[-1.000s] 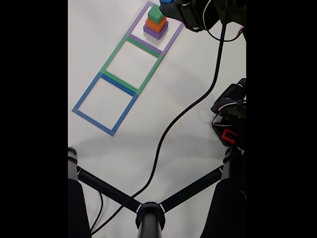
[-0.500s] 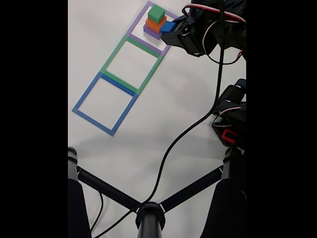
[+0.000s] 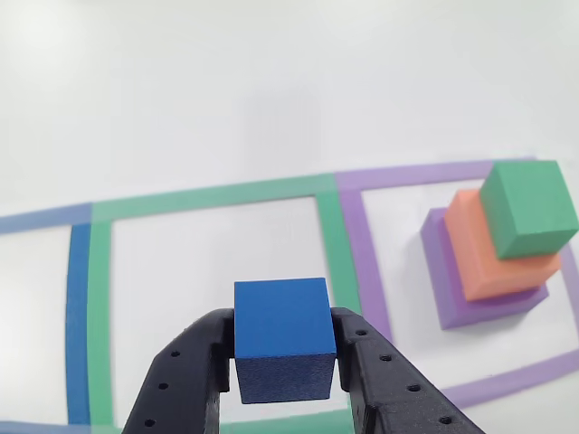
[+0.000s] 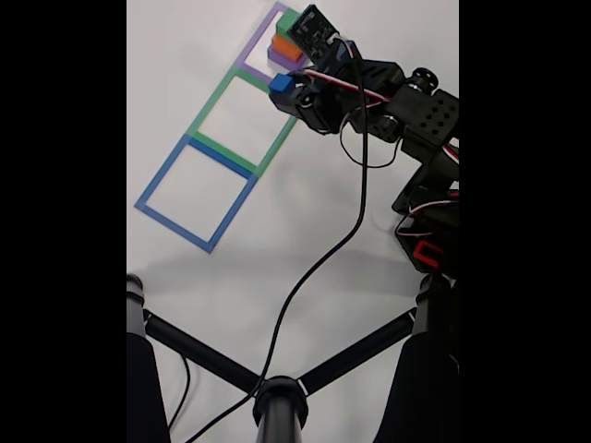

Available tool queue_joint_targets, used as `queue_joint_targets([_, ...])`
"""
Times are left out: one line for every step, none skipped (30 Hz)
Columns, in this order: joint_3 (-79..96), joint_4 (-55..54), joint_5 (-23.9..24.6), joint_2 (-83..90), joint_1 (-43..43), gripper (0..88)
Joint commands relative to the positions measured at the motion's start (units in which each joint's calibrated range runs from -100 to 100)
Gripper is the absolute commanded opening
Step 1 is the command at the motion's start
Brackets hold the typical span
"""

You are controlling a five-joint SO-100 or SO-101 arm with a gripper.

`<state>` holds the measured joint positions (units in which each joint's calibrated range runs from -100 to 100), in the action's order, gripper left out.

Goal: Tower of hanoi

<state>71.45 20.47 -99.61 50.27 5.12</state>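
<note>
My gripper [image 3: 285, 362] is shut on a small blue cube [image 3: 284, 336], held above the table over the near edge of the green taped square [image 3: 339, 240]. In the fixed view the blue cube [image 4: 281, 84] and gripper [image 4: 283, 89] hang over the green square's [image 4: 208, 103] right side. A stack stands in the purple taped square [image 3: 362, 244]: a purple block [image 3: 448, 289] at the bottom, an orange block [image 3: 479, 258] on it, a green cube [image 3: 527, 208] on top. In the fixed view the stack [image 4: 284, 48] is partly hidden by the arm.
A blue taped square [image 4: 196, 194] lies beyond the green one, at lower left in the fixed view. A black cable [image 4: 319, 254] trails across the white table. A black tripod stand [image 4: 277, 397] and the arm's base [image 4: 429, 231] occupy the bottom and right.
The arm has swung from beside the stack toward the green square, carrying the blue cube leftward and down in the fixed view. The stack has stayed put.
</note>
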Motion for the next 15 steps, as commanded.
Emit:
queue_joint_targets([6.1,-20.9,-0.4,-7.1,0.3,3.8])
queue_joint_targets([7.7,-25.6,-0.4,-9.2,0.3,3.8])
queue_joint_targets([9.0,-30.1,-0.4,-11.7,0.3,3.8])
queue_joint_targets([9.9,-33.7,-0.4,-13.7,0.2,3.9])
queue_joint_targets([11.1,-38.1,-0.4,-16.1,0.0,3.9])
queue_joint_targets([12.1,-41.7,-0.4,-18.1,-0.2,3.9])
queue_joint_targets([13.0,-45.4,-0.4,-20.3,-0.4,4.0])
queue_joint_targets([13.6,-48.4,-0.4,-22.5,-0.5,4.0])
queue_joint_targets([14.1,-51.4,-0.4,-24.7,-0.6,4.0])
queue_joint_targets([14.4,-53.6,-0.4,-26.7,-0.7,4.0])
queue_joint_targets([14.2,-55.6,-0.4,-29.1,-0.7,4.0])
queue_joint_targets([13.8,-57.5,-0.4,-31.6,-0.7,4.1])
queue_joint_targets([13.6,-59.9,-0.4,-34.2,-0.7,4.2])
queue_joint_targets([13.5,-62.4,-0.4,-36.7,-0.8,4.3])
queue_joint_targets([13.2,-64.9,-0.4,-39.5,-0.9,4.3])
